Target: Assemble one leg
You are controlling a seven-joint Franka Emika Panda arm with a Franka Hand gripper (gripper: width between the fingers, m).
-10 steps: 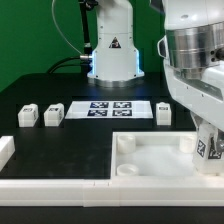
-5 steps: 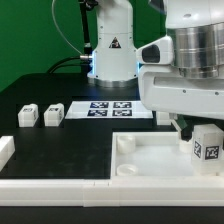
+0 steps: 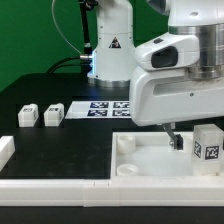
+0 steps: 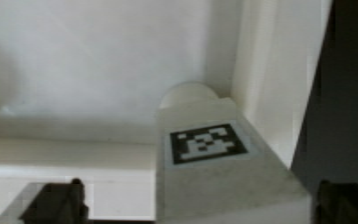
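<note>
Leg point(image 3: 207, 144): standing upright in the tray's point(image 3: 140, 170) corner at the exterior view's right, marker facing the camera.
Hand point(image 4: 194, 203): hanging open above the leg point(image 4: 211, 150), fingers point(image 3: 174, 139) gripping nothing.
Tabletop point(image 3: 70, 145): carrying two more legs point(image 3: 40, 115).

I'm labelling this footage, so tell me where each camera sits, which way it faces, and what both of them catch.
Exterior view: off the arm, low at the table's edge, facing the arm's base across the black table; the arm's wrist fills the exterior view's right.
Wrist view: on the wrist, looking down at the leg; dark fingertips show.
Shared: the leg standing in the white tray.
</note>
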